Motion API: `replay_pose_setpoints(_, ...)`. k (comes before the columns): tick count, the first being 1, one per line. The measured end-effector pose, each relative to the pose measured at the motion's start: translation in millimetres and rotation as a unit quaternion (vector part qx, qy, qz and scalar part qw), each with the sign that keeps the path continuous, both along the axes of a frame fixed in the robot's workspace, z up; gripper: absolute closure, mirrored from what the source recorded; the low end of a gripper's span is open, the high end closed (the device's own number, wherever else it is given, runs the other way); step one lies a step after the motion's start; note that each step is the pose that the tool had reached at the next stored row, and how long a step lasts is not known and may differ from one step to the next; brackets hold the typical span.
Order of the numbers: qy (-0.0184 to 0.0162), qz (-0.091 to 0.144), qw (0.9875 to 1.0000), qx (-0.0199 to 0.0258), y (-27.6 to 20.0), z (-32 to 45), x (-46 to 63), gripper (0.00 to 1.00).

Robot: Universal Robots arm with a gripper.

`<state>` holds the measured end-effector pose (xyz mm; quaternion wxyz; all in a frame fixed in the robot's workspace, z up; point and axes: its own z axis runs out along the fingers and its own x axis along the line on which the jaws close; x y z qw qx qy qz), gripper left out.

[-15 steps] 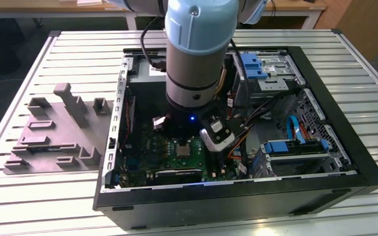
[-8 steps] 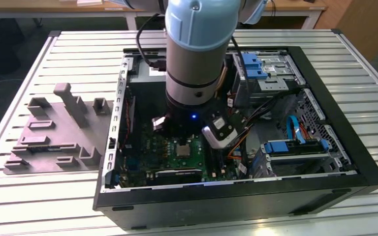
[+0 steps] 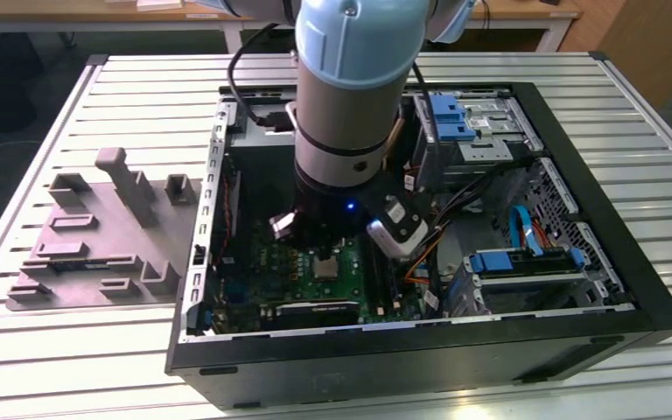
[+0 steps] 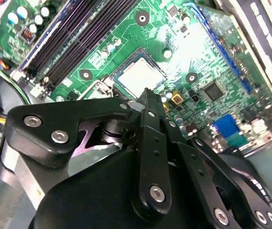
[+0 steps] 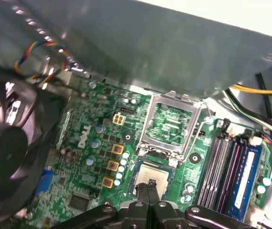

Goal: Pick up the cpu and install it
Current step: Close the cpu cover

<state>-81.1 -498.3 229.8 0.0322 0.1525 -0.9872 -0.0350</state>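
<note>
The cpu is a small silvery square lying flat in its socket on the green motherboard; it also shows as the cpu and the cpu. The hinged socket frame stands folded open just beyond it. My gripper hangs right over the near edge of the chip with its two black fingers pressed together and nothing between them. In the second wrist view the gripper tips sit just short of the chip. The arm reaches down into the open computer case.
Memory sticks run beside the socket and a black fan sits on the other side. Yellow and black cables hang near the case wall. Blue drive brackets fill the exterior view's right. A grey fixture block lies on the slatted table.
</note>
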Motion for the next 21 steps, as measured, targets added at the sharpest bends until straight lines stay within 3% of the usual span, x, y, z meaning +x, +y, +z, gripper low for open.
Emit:
replay_pose_setpoints(5, 0.0000, 0.046, 0.9990, 0.0000, 0.0, 0.0, 0.0, 0.89)
replay_pose_setpoints(10, 0.0000, 0.089, 0.9960, 0.0000, 0.0, 0.0, 0.0, 0.89)
replay_pose_setpoints(15, 0.0000, 0.133, 0.9911, 0.0000, 0.0, -0.1, 0.0, 0.89)
replay_pose_setpoints(21, 0.0000, 0.185, 0.9827, 0.0000, 0.0, -0.1, 0.0, 0.89)
